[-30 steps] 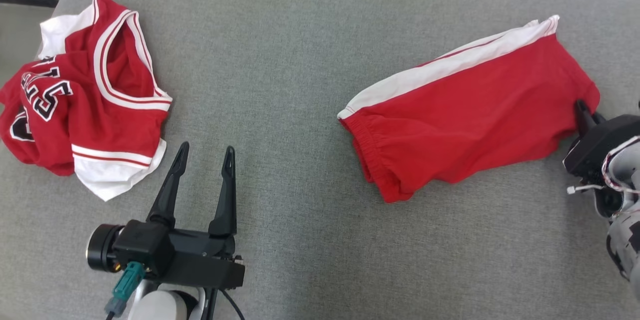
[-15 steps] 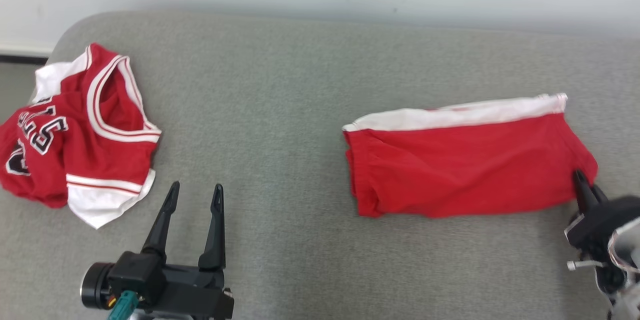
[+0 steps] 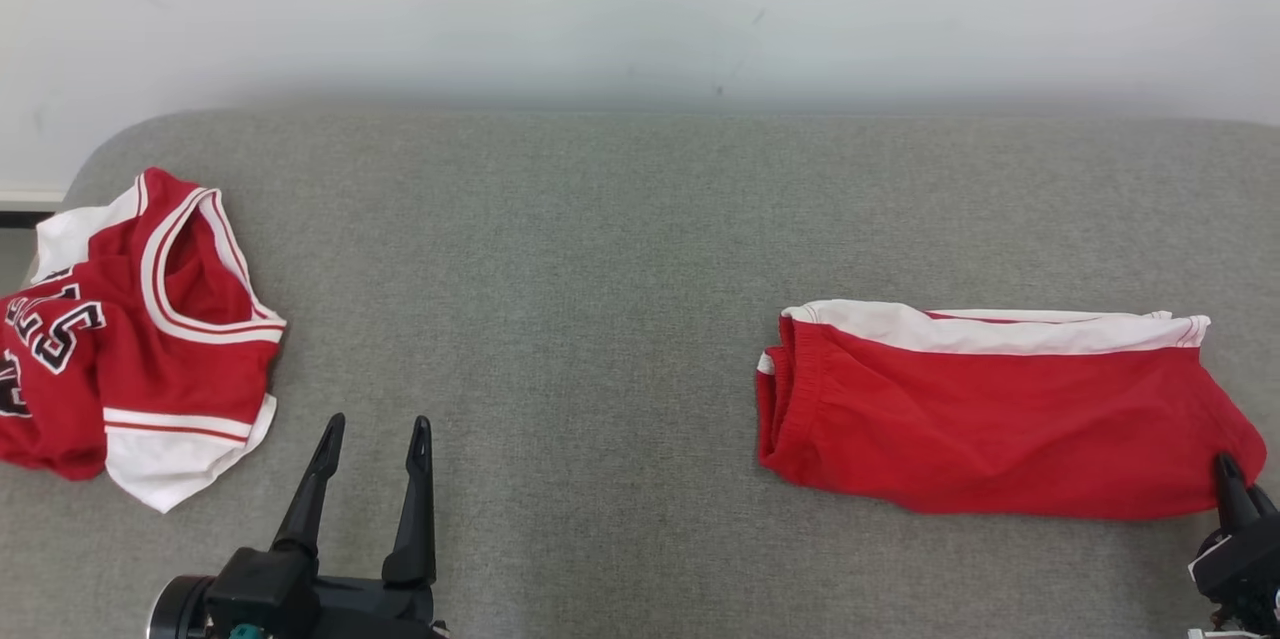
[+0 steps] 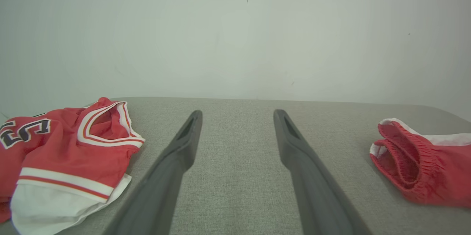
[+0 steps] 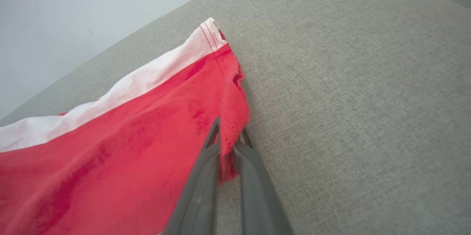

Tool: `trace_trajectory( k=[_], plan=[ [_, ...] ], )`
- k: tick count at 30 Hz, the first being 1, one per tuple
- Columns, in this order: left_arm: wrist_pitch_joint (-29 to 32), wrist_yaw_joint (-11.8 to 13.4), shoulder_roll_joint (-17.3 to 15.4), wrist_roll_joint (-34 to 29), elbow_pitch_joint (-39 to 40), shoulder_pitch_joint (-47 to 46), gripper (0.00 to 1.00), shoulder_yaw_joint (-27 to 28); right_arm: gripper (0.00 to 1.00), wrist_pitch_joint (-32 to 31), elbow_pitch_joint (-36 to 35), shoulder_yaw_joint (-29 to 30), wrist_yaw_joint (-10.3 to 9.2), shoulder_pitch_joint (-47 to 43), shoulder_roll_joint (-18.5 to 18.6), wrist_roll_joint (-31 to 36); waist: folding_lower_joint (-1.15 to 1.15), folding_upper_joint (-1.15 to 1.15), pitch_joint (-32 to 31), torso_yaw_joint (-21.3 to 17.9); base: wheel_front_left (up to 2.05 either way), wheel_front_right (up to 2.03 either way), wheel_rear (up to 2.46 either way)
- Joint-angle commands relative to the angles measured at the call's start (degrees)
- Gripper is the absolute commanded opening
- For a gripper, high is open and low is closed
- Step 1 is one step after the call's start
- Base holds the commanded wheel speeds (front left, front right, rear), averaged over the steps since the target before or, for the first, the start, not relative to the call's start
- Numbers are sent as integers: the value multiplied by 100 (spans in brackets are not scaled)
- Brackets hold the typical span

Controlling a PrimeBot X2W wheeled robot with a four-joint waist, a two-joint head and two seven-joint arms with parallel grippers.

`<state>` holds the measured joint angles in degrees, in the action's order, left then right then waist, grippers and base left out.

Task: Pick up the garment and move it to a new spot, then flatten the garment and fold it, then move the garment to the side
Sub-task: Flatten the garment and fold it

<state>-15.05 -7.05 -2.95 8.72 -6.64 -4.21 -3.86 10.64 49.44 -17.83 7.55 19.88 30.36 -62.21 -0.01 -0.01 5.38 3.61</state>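
Light is bright, soft and even, seemingly from overhead: the white wall carries only a faint grey shadow band along its foot. My head view is crisp; my wrist views curve at the edges, and my left fingers look slightly soft up close.

The garment is red with a white band along one edge. The jersey is red with white-and-red striped trim and black, white-outlined characters. The counter is heathered grey, the wall off-white, the left gripper black.
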Motion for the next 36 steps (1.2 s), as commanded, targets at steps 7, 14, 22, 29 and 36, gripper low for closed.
trace_trajectory(
  k=[7,14,22,29,36],
  plan=[
    [-19,-7,9,-46,49,135,100,71,0,110,-213,45,-13,53,-122,74,1,1,-92,-164,0,0,0],
    [-19,-23,10,-41,46,82,100,119,0,201,-999,-154,-13,121,-329,436,1,1,-96,-218,0,0,0],
    [-19,-21,10,39,35,26,100,52,0,55,-1967,-383,-13,-44,-710,911,1,1,-151,-78,0,0,0],
    [-19,8,10,98,40,-11,100,-24,0,-248,-2775,-295,-13,-348,-1084,1294,1,1,-136,132,0,0,0],
    [-19,40,11,124,48,-60,100,-54,0,-624,-3245,-158,-13,-624,-1541,1714,1,1,-45,286,0,0,0]
  ],
)
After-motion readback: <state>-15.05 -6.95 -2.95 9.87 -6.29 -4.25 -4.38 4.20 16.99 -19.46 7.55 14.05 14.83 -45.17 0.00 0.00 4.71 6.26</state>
